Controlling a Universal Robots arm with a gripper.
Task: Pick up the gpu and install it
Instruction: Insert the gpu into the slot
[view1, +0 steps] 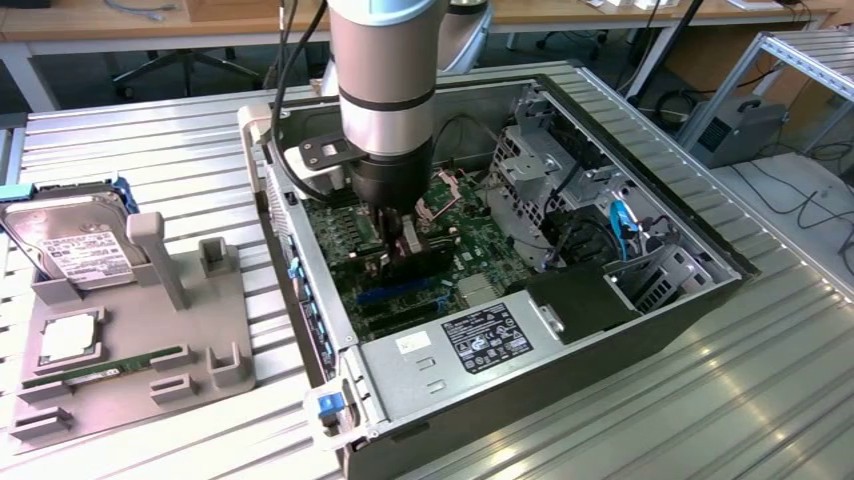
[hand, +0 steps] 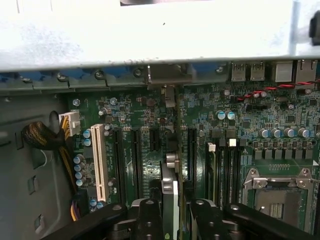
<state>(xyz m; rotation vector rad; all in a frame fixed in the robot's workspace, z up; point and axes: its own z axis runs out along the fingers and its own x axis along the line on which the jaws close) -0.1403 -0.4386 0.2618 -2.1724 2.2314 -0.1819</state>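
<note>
Inside the open computer case, the tool grips the gpu edge-down, bracket toward the rear wall.

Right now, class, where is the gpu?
In the exterior view the gpu hangs edge-down in the gripper, inside the open computer case just above the green motherboard, near the view's centre.

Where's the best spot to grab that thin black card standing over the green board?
By its top edge, from straight above, one finger on each flat face. The thin, dark gpu card stands on edge over the green motherboard, its bottom edge facing the long slots, so that edge must stay free. The black gripper pinches it this way.
</note>
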